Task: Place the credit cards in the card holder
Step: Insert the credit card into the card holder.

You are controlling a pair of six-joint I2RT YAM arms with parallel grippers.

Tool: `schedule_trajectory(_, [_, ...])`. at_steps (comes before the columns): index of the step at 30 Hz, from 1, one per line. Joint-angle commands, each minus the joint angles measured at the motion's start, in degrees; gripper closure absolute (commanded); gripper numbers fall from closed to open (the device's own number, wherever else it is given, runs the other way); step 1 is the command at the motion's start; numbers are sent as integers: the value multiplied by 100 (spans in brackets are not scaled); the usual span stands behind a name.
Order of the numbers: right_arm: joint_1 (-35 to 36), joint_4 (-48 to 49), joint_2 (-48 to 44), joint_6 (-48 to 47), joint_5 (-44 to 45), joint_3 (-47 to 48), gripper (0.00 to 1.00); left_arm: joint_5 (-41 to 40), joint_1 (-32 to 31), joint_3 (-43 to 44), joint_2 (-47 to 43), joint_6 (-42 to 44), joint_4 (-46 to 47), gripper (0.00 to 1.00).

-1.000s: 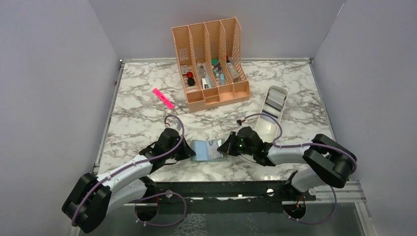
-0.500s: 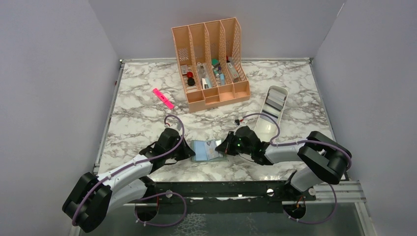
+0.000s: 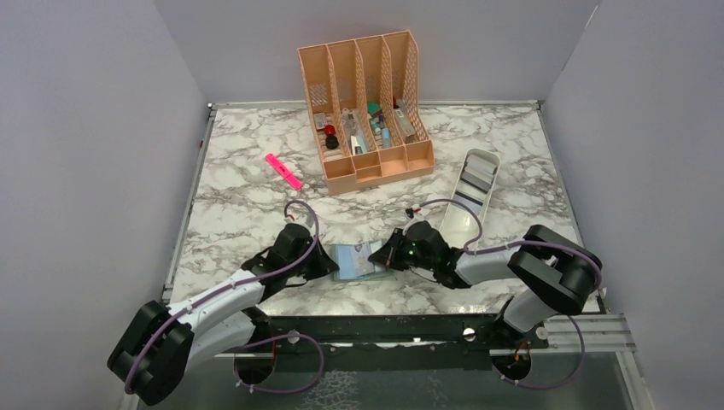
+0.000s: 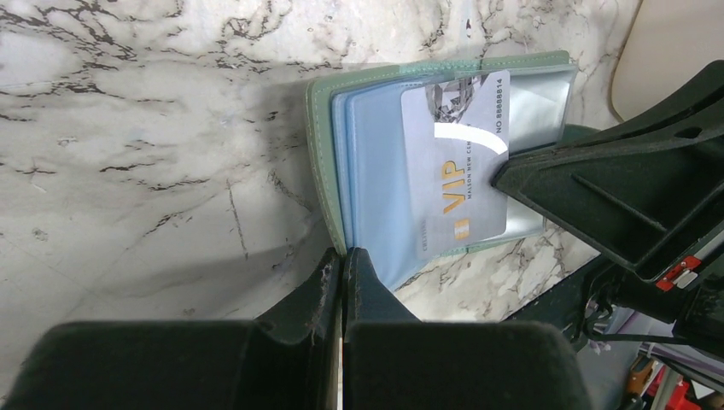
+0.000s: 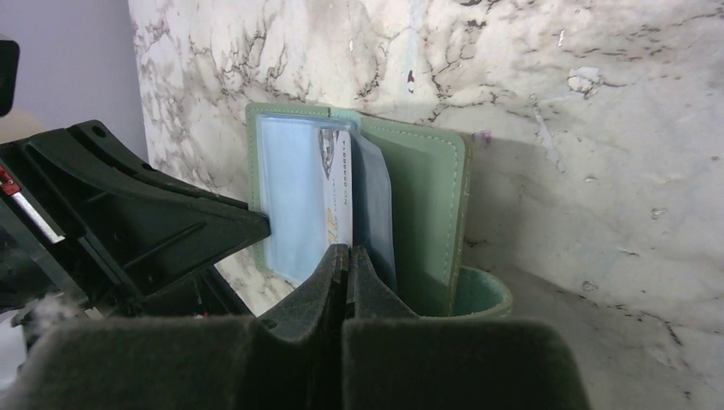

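Note:
The grey-green card holder [image 3: 353, 265] lies open on the marble between my two grippers, its blue-grey pockets [image 4: 367, 171] facing up. A silver VIP credit card [image 4: 457, 171] lies over the pockets, partly under a clear sleeve. My left gripper [image 4: 343, 254] is shut on the holder's green near edge. My right gripper [image 5: 348, 250] is shut on the card's [image 5: 335, 192] outer edge. The holder's right cover [image 5: 427, 205] stands raised, with its snap tab [image 5: 482, 297] curled beside the right fingers. Other credit cards are in the white tray at the right.
A peach slotted organizer [image 3: 367, 111] with small items stands at the back centre. A pink highlighter [image 3: 283, 171] lies to its left. A long white tray [image 3: 474, 192] lies at the right, close behind my right arm. Grey walls close in both sides.
My right gripper has crept left with the card, sliding it further over the holder's pockets. The left arm and the holder have stayed put.

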Motion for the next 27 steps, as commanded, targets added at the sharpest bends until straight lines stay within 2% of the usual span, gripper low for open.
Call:
schedule_trajectory(1, [201,118,153,137,275,-43,99,20,30,-130,-83,-113,173,99])
schedule_trajectory(10, [385,-100,373,226,327,62,98,28,26,-137,-75,-152,215,99])
schedule_trajectory(17, [477,-1096,190,-157,571,552,78,83,24,-162,-230,-202,248,86])
schedule_trajectory(22, [476,-1686,-229,-433,884,596,65,55,30,-189,-360,-207,220,82])
schedule_trajectory(27, [475,-1725,-202,-523,844,661,61,82,30,-285,-322,-263,441,82])
